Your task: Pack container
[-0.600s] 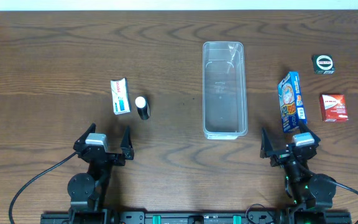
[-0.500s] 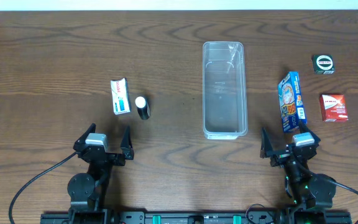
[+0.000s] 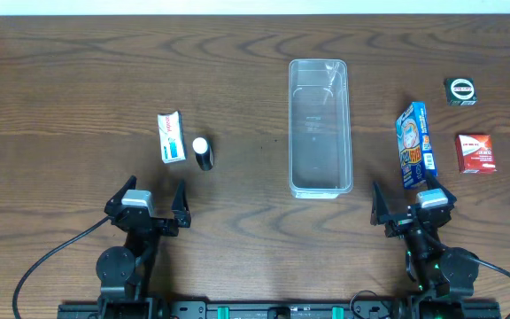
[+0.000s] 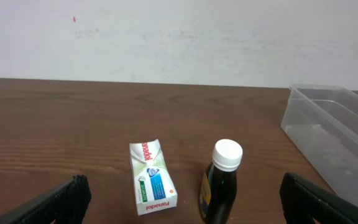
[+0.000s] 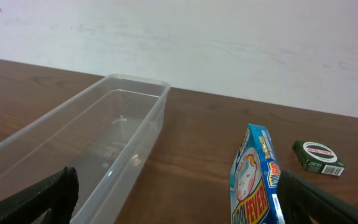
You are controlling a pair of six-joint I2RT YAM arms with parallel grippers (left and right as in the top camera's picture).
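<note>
Wood table [image 3: 60, 71]: container [image 3: 320, 128], white box [image 3: 172, 136], bottle [image 3: 203, 152], blue box [image 3: 413, 146], red box [image 3: 475, 152], green box [image 3: 460, 90].

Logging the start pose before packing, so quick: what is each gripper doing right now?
Left gripper: open, holding nothing.
Right gripper: open, holding nothing.

the long clear glossy plastic container [image 3: 320, 128] sits on a dark, grained wooden table [image 3: 78, 80]; a printed cardboard box [image 3: 172, 136].

Your clear container [image 3: 320, 124] is long and narrow, sitting upright and open-topped on the surface. It lies ahead-left of the right pincer [image 3: 405, 206].
</note>
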